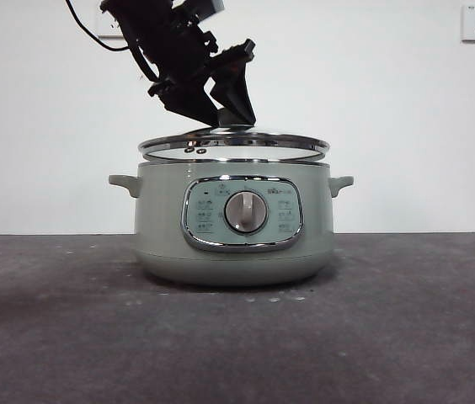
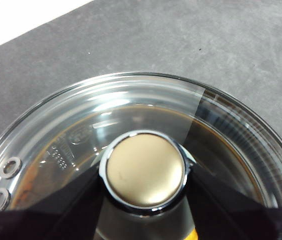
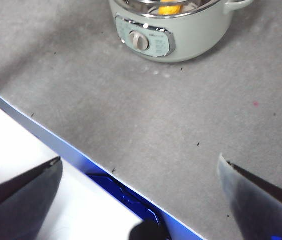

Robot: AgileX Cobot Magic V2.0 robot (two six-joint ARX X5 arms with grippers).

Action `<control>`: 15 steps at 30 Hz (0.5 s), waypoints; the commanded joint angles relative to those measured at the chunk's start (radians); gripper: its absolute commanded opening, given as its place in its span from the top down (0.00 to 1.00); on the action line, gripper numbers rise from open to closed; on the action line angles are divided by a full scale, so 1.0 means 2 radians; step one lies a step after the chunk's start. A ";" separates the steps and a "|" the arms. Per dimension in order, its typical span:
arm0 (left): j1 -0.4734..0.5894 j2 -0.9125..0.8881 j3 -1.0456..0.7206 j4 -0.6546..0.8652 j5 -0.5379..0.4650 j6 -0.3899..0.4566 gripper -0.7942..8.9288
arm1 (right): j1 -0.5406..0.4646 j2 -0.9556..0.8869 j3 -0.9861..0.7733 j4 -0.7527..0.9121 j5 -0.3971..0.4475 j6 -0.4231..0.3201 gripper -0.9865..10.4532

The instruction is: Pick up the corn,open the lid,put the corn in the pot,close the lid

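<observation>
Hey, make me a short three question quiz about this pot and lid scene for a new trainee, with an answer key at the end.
1. True or false: the corn lies on the table beside the pot.
2. Which claw is closed on the knob of the lid? A) left claw B) right claw C) neither
3. Fill in: the right claw is open and holds ____.

Key
1. False: the right wrist view shows the corn inside the pot.
2. A: the left wrist view shows its jaws on either side of the knob.
3. Nothing: it hangs over the table's near edge, away from the pot.
</observation>
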 commanded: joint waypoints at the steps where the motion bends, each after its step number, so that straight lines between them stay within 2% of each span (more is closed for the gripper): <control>1: -0.002 0.001 0.012 0.025 0.004 -0.001 0.93 | 0.001 -0.005 -0.004 -0.012 0.003 0.013 0.45; 15: -0.002 0.016 0.012 0.002 0.004 -0.001 0.93 | 0.001 -0.008 -0.005 -0.012 0.027 0.014 0.45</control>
